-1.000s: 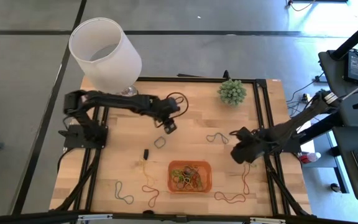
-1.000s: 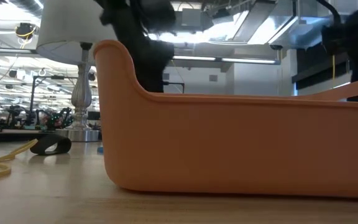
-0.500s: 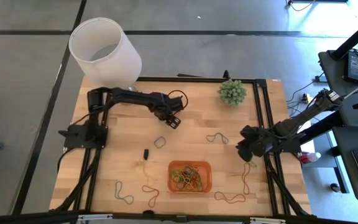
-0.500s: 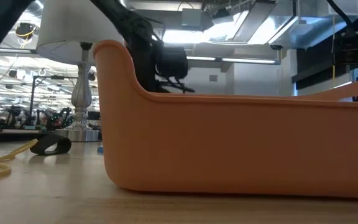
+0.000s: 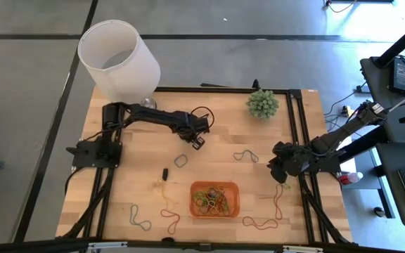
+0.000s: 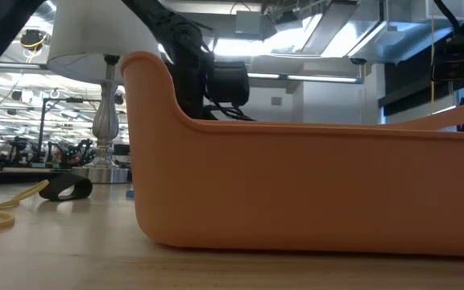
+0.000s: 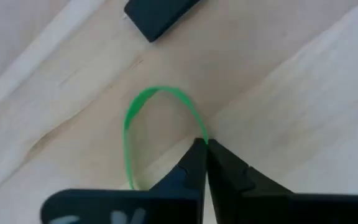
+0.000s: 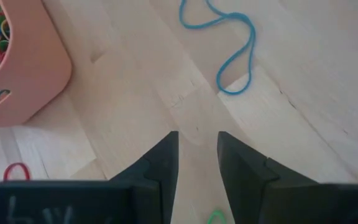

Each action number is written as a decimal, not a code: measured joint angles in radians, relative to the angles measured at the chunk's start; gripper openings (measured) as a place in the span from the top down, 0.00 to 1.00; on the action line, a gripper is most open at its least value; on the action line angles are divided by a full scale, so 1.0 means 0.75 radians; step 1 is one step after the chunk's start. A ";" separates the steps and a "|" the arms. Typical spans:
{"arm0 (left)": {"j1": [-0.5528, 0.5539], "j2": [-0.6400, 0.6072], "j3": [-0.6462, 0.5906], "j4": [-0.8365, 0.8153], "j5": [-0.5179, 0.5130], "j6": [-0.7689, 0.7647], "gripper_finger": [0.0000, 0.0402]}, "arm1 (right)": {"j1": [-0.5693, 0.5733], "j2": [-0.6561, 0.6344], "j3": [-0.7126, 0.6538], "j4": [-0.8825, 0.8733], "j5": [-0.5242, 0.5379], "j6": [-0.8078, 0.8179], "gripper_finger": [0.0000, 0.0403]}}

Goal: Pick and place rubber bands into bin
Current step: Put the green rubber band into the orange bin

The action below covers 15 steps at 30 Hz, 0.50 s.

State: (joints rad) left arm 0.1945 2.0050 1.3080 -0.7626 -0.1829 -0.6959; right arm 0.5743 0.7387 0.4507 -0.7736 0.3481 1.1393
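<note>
Pinching together at the wooden tabletop (image 5: 139, 151), the left gripper (image 7: 204, 149) has its dark fingers shut on one side of a thin green rubber band loop (image 7: 148, 115) lying flat. Over by the right edge, the right gripper (image 8: 197, 152) hangs with jaws parted, holding nothing, near a wavy blue rubber band (image 8: 232, 43). Nearer the front sits the shallow orange plastic bin (image 5: 215, 199), bands heaped inside.

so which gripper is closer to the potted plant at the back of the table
Left. The left gripper sits toward the table's middle, in front of the potted plant and to its left. The right gripper is farther off, near the right edge.
</note>
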 joint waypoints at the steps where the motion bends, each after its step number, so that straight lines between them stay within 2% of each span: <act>1: -0.008 -0.023 -0.005 -0.010 -0.001 -0.001 0.99 | 0.000 0.001 0.000 -0.001 0.000 0.000 0.72; 5: -0.046 -0.167 -0.007 -0.069 0.037 -0.008 0.99 | 0.000 0.001 0.000 0.000 0.003 -0.026 0.72; 8: -0.084 -0.295 -0.005 -0.096 0.013 0.047 0.99 | 0.000 0.000 0.000 -0.001 0.003 -0.030 0.72; 12: -0.189 -0.426 0.051 -0.127 0.015 0.185 0.99 | 0.000 0.001 0.000 0.000 0.033 -0.031 0.72; 15: -0.276 -0.452 0.150 -0.145 -0.004 0.383 0.99 | 0.000 0.001 0.000 -0.001 0.063 -0.031 0.72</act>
State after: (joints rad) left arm -0.0129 1.6661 1.4205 -0.8711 -0.1855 -0.4090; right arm 0.5743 0.7391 0.4507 -0.7746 0.3954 1.1160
